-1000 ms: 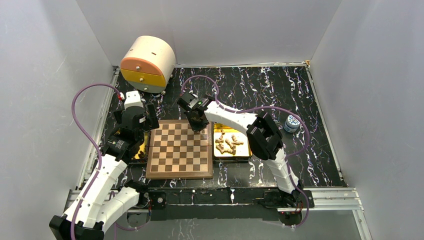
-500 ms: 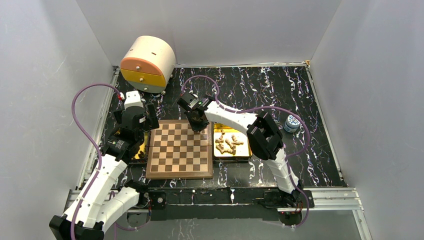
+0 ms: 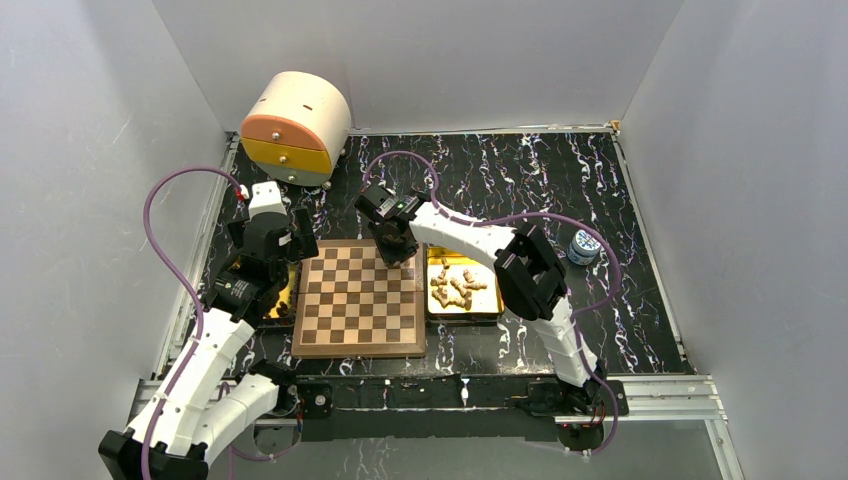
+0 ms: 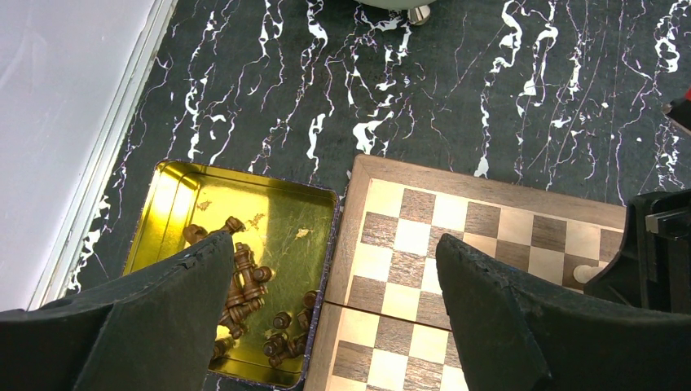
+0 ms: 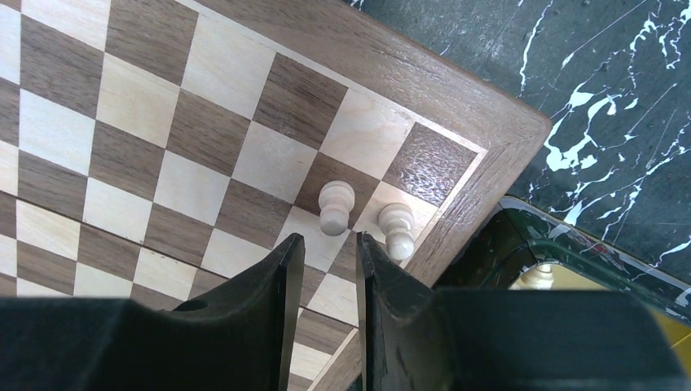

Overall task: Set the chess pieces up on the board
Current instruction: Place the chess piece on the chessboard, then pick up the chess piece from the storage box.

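Evidently the step in hand is standing light pieces (image 5: 336, 206) along the board's far edge. The right fingers (image 5: 281, 285) hang just above the board (image 5: 155, 155) at its far corner on the right arm's side, with a narrow gap between them and nothing in it. Two pieces stand upright on neighbouring squares just beyond the tips. More lie in a gold tray (image 3: 487, 308) beside that edge of the board. The next move likely calls for rising clear without knocking the pair, then reaching to that tray. The left fingers (image 4: 187, 293) are spread wide and empty over the board's other far corner and a second tray (image 4: 175, 187) of dark pieces (image 4: 244, 281). The worktop (image 3: 620, 200) is black with white veining, inside plain white walls (image 3: 480, 60).
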